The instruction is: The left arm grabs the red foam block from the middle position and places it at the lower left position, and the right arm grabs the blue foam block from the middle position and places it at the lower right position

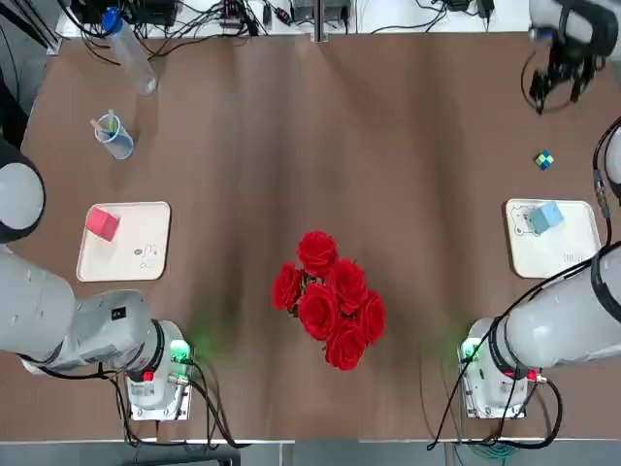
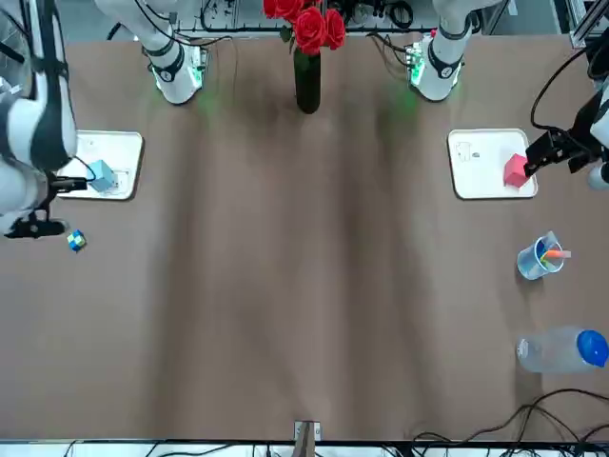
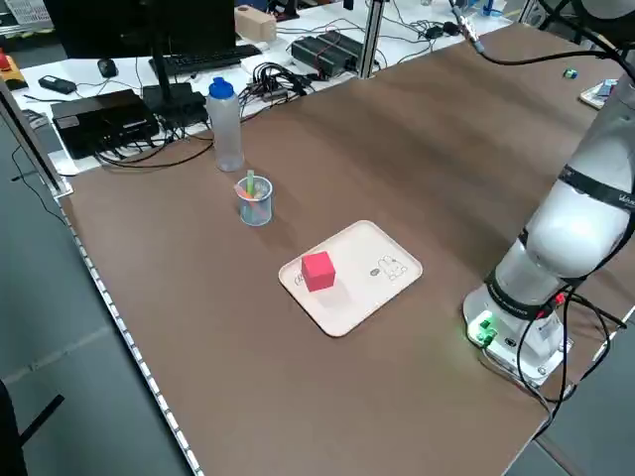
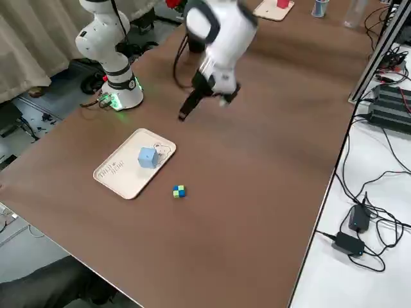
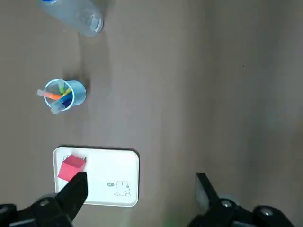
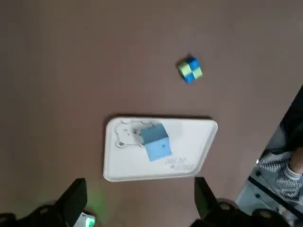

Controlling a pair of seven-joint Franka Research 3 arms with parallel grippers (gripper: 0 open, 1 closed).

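Note:
The red foam block (image 1: 101, 224) lies on the cream tray (image 1: 146, 257) at the table's left side, also seen as a red block (image 3: 317, 270) in the left side view. The blue foam block (image 1: 546, 216) lies on the matching tray (image 1: 563, 252) at the right side. My left gripper (image 5: 140, 177) hangs open high above the table, with the red block (image 5: 71, 168) just off one fingertip in its wrist view. My right gripper (image 6: 139, 181) is open too, raised over the blue block (image 6: 154, 140) and its tray (image 6: 189, 156). Neither gripper holds anything.
A vase of red roses (image 1: 330, 296) stands at the near middle between the arm bases. A clear bottle (image 1: 131, 53) and a cup of pens (image 1: 114, 136) sit far left. A small blue-green cube (image 1: 544, 160) lies beyond the right tray. Cables run along the far edge.

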